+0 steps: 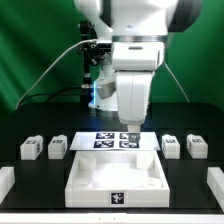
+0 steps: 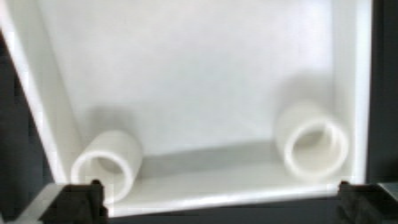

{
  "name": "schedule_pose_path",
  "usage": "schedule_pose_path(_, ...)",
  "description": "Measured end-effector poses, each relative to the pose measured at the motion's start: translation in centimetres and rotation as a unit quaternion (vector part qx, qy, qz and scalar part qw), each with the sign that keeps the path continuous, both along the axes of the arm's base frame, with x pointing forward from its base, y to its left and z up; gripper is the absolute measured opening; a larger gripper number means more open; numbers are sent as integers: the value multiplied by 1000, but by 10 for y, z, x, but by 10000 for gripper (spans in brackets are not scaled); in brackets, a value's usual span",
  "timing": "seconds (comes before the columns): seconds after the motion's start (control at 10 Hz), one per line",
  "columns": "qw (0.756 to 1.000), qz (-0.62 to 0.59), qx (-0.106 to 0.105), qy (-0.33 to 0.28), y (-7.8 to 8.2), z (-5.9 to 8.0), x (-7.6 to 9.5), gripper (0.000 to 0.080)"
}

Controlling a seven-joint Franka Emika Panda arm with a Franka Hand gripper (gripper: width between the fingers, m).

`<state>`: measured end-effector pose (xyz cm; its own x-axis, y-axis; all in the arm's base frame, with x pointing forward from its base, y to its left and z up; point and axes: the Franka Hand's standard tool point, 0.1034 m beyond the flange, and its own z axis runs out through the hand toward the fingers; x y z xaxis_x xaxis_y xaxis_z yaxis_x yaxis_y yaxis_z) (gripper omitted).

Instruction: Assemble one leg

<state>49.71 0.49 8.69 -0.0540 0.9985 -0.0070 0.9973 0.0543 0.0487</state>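
Observation:
Four stubby white legs with square tags stand in a row on the black table: two at the exterior view's left (image 1: 30,148) (image 1: 57,146) and two at its right (image 1: 171,146) (image 1: 197,146). My gripper (image 1: 130,127) hangs between them, above the far edge of the large flat white panel (image 1: 115,180), open and empty. In the wrist view the gripper (image 2: 222,205) shows only its dark fingertips (image 2: 75,200) wide apart, with the panel (image 2: 196,80) and two of its raised round corner sockets (image 2: 107,157) (image 2: 317,145) below. No leg shows in the wrist view.
The marker board (image 1: 112,141) lies just behind the panel, under the gripper. White side pieces sit at the table's front left (image 1: 5,182) and front right (image 1: 214,185). A green backdrop and cables stand behind the arm.

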Motion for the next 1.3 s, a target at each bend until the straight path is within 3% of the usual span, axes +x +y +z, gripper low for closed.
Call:
schedule_pose_path(0.5, 1000, 30, -4, 1, -4, -6, -7, 650)
schedule_pose_path(0.7, 1000, 21, 0, 12, -13, -37, -57, 650)
schedule_pose_path(0.8, 1000, 11, 2, 23, -17, -52, -67, 650)
schedule_pose_path(1.0, 1000, -12, 9, 26, -13, -75, -67, 650)
schedule_pose_path(1.2, 1000, -19, 10, 22, -13, -77, -66, 650)
schedule_pose_path(1.3, 999, -20, 10, 23, -13, -78, -67, 528)
